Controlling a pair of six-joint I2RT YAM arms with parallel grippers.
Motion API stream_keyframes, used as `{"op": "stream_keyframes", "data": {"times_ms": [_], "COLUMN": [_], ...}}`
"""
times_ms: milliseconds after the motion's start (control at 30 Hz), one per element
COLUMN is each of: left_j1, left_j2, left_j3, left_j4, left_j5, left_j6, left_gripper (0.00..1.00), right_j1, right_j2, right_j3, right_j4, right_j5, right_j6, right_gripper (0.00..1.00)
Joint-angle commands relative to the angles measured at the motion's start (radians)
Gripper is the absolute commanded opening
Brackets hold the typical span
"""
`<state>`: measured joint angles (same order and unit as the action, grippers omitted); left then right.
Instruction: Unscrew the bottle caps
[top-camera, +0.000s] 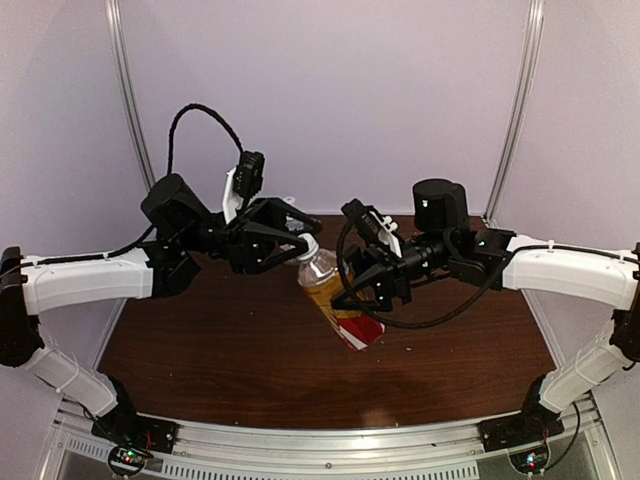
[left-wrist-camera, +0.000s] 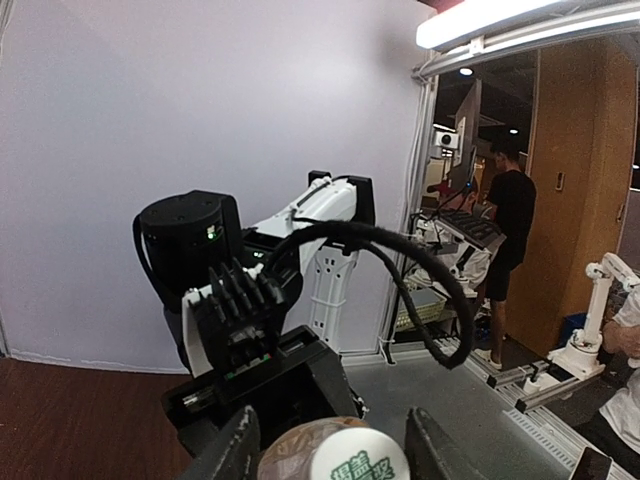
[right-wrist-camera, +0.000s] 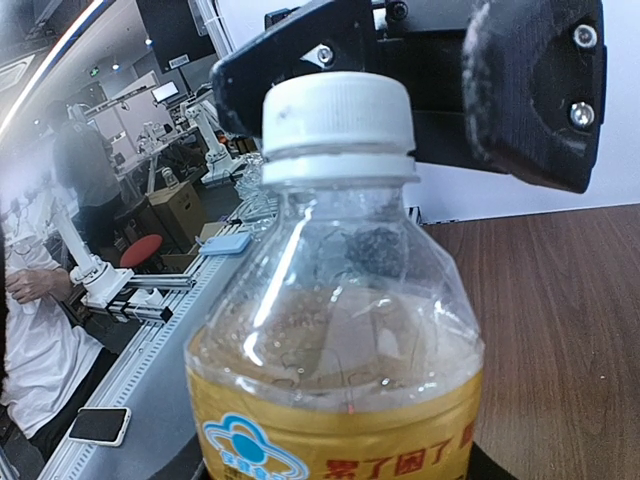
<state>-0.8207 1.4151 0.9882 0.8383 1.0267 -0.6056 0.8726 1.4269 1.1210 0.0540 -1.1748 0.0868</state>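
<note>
right gripper (top-camera: 385, 290) clamps tilted bottle (top-camera: 325, 290) | left gripper (top-camera: 303, 243) straddles cap (right-wrist-camera: 338, 112), grip I cannot confirm | risk: loose jaws slip, or bottle turns with cap

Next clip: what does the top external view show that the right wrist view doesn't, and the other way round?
Only top external: the right tool clamped on the body of the tilted bottle, seen end to end.
Only right wrist: the yellow label with red print up close, and a workshop behind with a person and a phone.
Both: the white cap between the fingers of the left tool, and the brown table.
</note>
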Motion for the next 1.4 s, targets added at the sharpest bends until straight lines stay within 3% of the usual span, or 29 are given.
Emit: {"op": "stream_keyframes", "data": {"times_ms": [0, 400, 633, 800, 1033, 1233, 1367], "left_j1": [0.003, 0.003, -0.007, -0.055, -0.133, -0.144, -0.144], "left_j2": [-0.005, -0.025, -0.1, -0.146, -0.125, -0.091, -0.092], "left_j3": [-0.021, -0.037, -0.023, 0.023, 0.12, 0.173, 0.162], "left_j4": [0.058, 0.046, -0.203, -0.422, -0.631, -0.701, -0.674], "left_j5": [0.019, -0.02, -0.235, -0.508, -0.876, -0.956, -0.945], "left_j6": [-0.02, -0.034, 0.08, 0.14, 0.088, 0.06, 0.069], "left_gripper": [0.49, 0.24, 0.14, 0.14, 0.14, 0.2, 0.29], "right_j1": [-0.007, -0.029, -0.034, -0.032, -0.026, -0.016, -0.016], "right_j2": [-0.003, -0.014, -0.041, -0.065, -0.086, -0.095, -0.098], "right_j3": [0.02, 0.018, 0.039, 0.024, -0.016, -0.033, -0.038], "right_j4": [0.038, -0.008, -0.083, -0.068, -0.01, -0.006, -0.015], "right_j5": [-0.016, 0.097, 0.357, 0.532, 0.676, 0.716, 0.711], "right_j6": [0.008, -0.02, -0.061, -0.072, -0.074, -0.073, -0.074], "right_gripper": [0.55, 0.52, 0.52, 0.52, 0.52, 0.52, 0.52]}}
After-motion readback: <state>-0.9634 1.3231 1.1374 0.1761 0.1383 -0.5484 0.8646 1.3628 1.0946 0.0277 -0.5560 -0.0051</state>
